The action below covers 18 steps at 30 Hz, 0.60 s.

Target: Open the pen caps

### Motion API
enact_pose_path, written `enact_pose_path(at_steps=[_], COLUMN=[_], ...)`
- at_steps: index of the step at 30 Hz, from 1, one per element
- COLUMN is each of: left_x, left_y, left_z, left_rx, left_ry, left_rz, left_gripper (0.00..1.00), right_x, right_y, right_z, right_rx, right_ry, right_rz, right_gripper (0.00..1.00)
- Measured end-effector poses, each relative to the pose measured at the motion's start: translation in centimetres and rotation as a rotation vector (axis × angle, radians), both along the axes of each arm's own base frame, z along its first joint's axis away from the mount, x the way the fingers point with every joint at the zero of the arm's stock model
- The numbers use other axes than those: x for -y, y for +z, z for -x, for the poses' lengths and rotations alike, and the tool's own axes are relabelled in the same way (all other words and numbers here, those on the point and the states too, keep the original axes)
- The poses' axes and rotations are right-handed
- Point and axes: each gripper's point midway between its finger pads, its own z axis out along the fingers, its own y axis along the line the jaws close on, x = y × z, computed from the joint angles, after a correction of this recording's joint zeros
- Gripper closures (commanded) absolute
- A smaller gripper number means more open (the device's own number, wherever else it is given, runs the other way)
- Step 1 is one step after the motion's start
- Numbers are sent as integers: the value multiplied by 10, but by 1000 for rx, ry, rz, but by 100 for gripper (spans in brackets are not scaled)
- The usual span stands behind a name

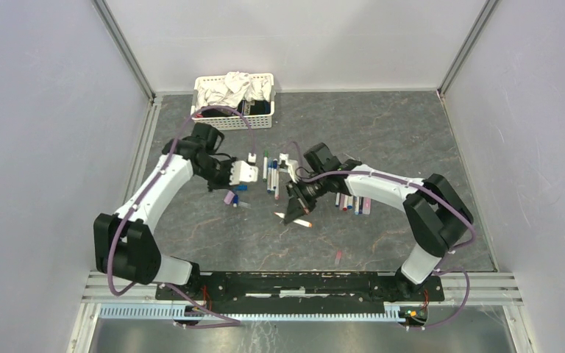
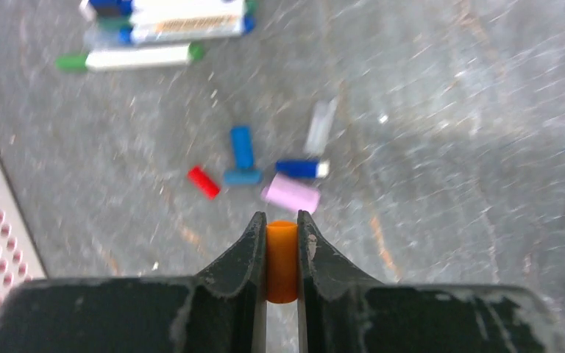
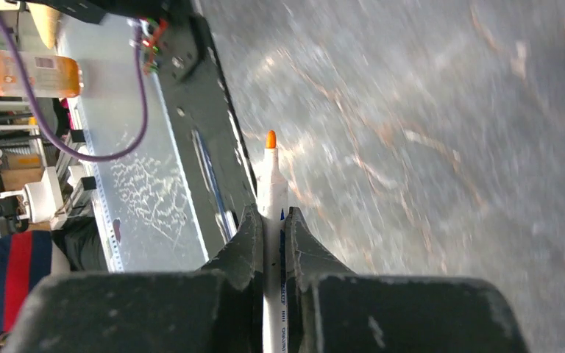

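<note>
Orange cap (image 2: pixel 282 259) in left tool (image 2: pixel 281 218) (snug)

A lab: grey partition walls (image 1: pixel 37 110), aluminium framing (image 1: pixel 126 53).

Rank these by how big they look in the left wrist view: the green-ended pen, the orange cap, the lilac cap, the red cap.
1. green-ended pen, clearly the longest
2. orange cap, though it is nearest the camera, so its rank is unsure
3. lilac cap
4. red cap, the smallest

Blue print on pen barrel (image 3: pixel 272 193), bottle label (image 3: pixel 45 66), both too blurred to read
</note>
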Motion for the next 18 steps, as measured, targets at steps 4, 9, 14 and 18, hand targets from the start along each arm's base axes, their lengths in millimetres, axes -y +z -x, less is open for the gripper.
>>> enact_pose_path(at_steps=[4, 9, 14, 18], left_x=[-29, -24, -15, -12], left_y=[0, -12, -39, -61], left_z=[-23, -25, -32, -39], left_rx=[35, 36, -26, -75], left_ry=[80, 83, 147, 199], left_rz=[-49, -28, 11, 17], left_gripper=[98, 98, 97, 90], right_x=[35, 61, 95, 123], right_y=[-30, -32, -30, -37], right_z=[8, -18, -72, -103], right_rx=[-73, -25, 109, 193], right_ry=[-58, -187, -428, -612], right_rz=[108, 177, 299, 429], right_gripper=[100, 100, 100, 100])
